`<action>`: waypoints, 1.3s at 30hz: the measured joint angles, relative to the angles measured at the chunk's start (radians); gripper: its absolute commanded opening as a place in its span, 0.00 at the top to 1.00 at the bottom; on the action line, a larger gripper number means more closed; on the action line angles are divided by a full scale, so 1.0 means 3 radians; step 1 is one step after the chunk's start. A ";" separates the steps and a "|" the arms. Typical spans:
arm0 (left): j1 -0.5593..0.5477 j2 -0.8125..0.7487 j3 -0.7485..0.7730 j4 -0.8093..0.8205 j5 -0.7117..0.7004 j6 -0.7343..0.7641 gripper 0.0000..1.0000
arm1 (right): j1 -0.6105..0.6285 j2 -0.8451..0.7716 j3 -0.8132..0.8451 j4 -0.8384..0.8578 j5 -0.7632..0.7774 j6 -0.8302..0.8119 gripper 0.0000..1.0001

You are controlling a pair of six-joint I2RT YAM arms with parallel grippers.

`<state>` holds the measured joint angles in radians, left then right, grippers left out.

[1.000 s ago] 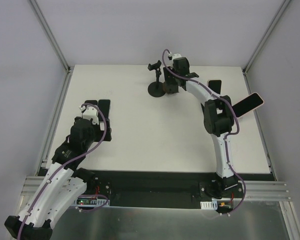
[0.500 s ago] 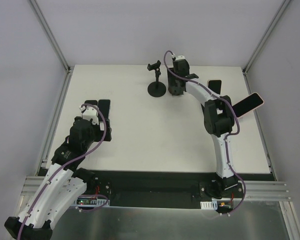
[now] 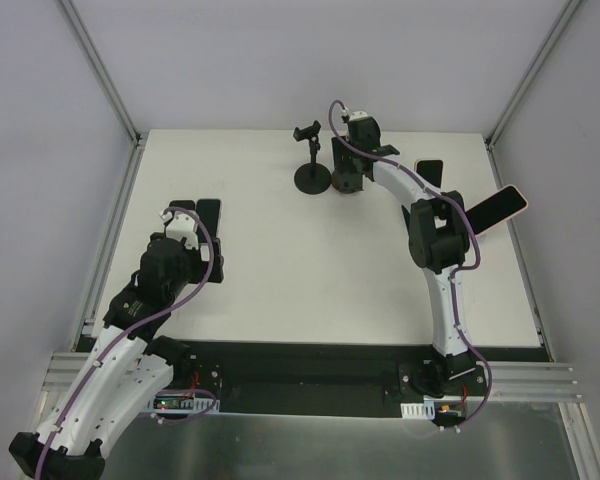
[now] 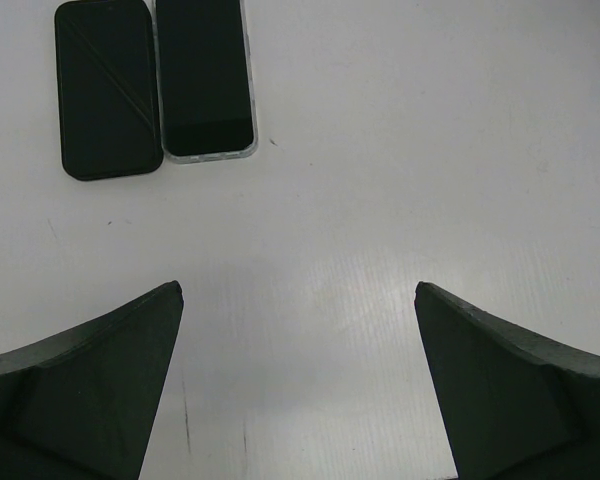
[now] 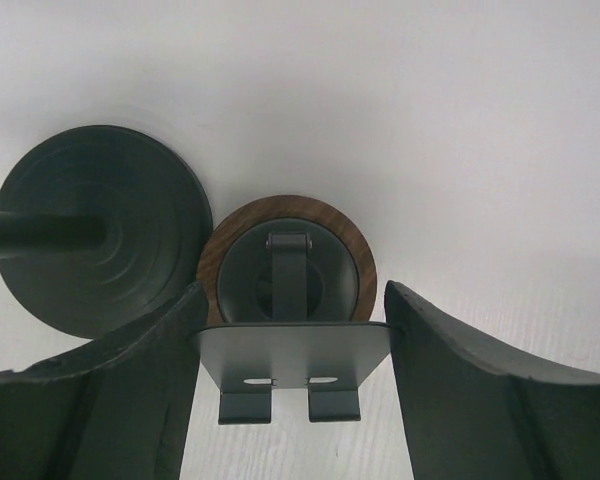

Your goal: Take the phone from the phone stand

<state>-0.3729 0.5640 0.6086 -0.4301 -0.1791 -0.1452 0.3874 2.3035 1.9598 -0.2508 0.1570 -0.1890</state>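
The pink-edged phone (image 3: 500,210) sits tilted at the table's (image 3: 280,280) right edge (its support is hidden behind the right arm), well apart from both grippers. It is one of four phones: a dark phone (image 3: 430,170) lies just beside it, and a black pair (image 4: 107,88) (image 4: 204,78) lies side by side ahead of the left gripper (image 4: 298,290), whose jaws gape wide on nothing. Two stands show. The wood-rimmed stand (image 5: 287,270) is between the parted jaws of the right gripper (image 5: 292,290), its metal plate (image 5: 290,355) spanning the gap; whether they grip it I cannot tell. The black pole stand (image 5: 100,230) touches it. A second ago that gripper was already over the wood-rimmed stand; it has barely moved since.
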 measured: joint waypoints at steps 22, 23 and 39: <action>-0.0001 -0.0005 0.0000 0.0000 0.0048 0.0000 0.01 | -0.0046 -0.0755 -0.0317 -0.0212 0.0031 -0.0163 0.04; -0.0001 -0.0011 0.0000 0.0000 0.0048 0.0000 0.01 | -0.0074 -0.0910 -0.0379 -0.0239 0.0027 -0.0183 0.04; -0.0001 0.0020 0.0000 0.0048 0.0159 -0.0001 0.02 | -0.1045 -0.2215 -0.1545 -0.0478 -0.0470 -0.0432 0.04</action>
<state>-0.3733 0.5701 0.6086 -0.4156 -0.1314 -0.1455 0.0738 1.6390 1.4963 -0.3943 0.0158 -0.3187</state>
